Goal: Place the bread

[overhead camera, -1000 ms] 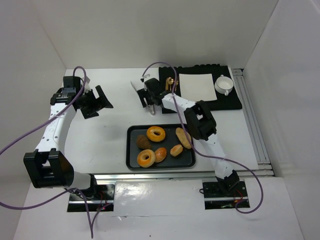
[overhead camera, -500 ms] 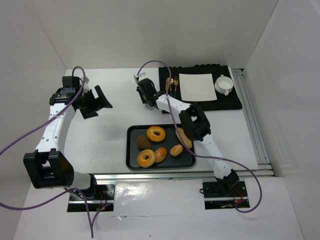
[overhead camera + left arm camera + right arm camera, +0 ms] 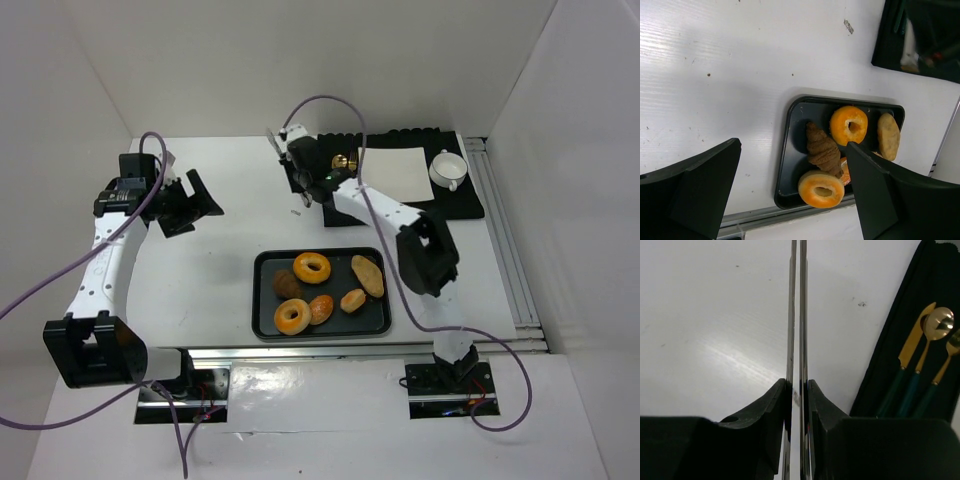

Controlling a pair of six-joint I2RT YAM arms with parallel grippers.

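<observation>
Resting on the white surface (image 3: 210, 270), near its front edge and between the two arm bases, a dark rectangular tray (image 3: 340, 268) held all the bread in six pieces. A ring bagel (image 3: 312, 267) lay at the far middle, a long roll (image 3: 367, 275) at the far right and a dark croissant (image 3: 287, 284) at the left. A second ring bagel (image 3: 292, 316) lay at the near left. Two small buns (image 3: 352, 300) sat beside it toward the near centre. No piece was off the tray or touched by either arm. The left gripper (image 3: 193, 205) hung above the left part of the surface, well apart from the tray, its jaws spread wide and holding nothing. Its wrist camera looked down on the tray between the two fingers. The right gripper (image 3: 799, 390) stood above the far middle of the surface, just left of a black mat (image 3: 470, 200). Its jaws were closed on a pair of metal tongs (image 3: 803, 315), whose two thin blades ran side by side, almost touching, out over bare surface and away from the bread. On the mat lay a gold-and-green knife (image 3: 914, 342) and spoon (image 3: 940, 322) at the left edge. A white rectangular sheet (image 3: 392, 172) occupied the mat's centre and a white cup (image 3: 448, 168) its right.
</observation>
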